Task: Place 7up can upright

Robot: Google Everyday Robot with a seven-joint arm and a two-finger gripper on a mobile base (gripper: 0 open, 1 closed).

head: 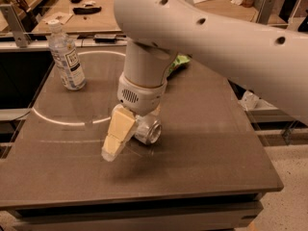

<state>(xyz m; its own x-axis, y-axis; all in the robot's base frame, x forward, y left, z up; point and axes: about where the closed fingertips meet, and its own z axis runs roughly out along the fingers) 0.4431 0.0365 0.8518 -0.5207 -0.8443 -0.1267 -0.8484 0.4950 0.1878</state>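
the claw (129, 137) hangs low over the dark surface (207, 148), nearer the camera than the water bottle (67, 57) and to that bottle's right in the view. it points down and toward the front left. its one plainly visible finger (117, 134) is a pale tan block slanting down, with its tip just above the surface. that finger presses against the side of the 7up can (148, 130), but the claw is wide open, not clamped on it. the second finger is mostly hidden behind the can and the wrist.

the 7up can is a small silver can with no label showing from here. it is tipped well over rather than upright, with one round end turned toward the camera and to the right. it sits well apart from the water bottle, further front and further right than the bottle. whether the can rests on the surface or is held just above it cannot be told.

the water bottle stands upright, clear with a white label and a white cap. a thin white curved line (62, 121) on the surface sweeps round in front of the bottle. a green snack bag (177, 64) lies far to the bottle's right, partly hidden behind the white arm (216, 37).
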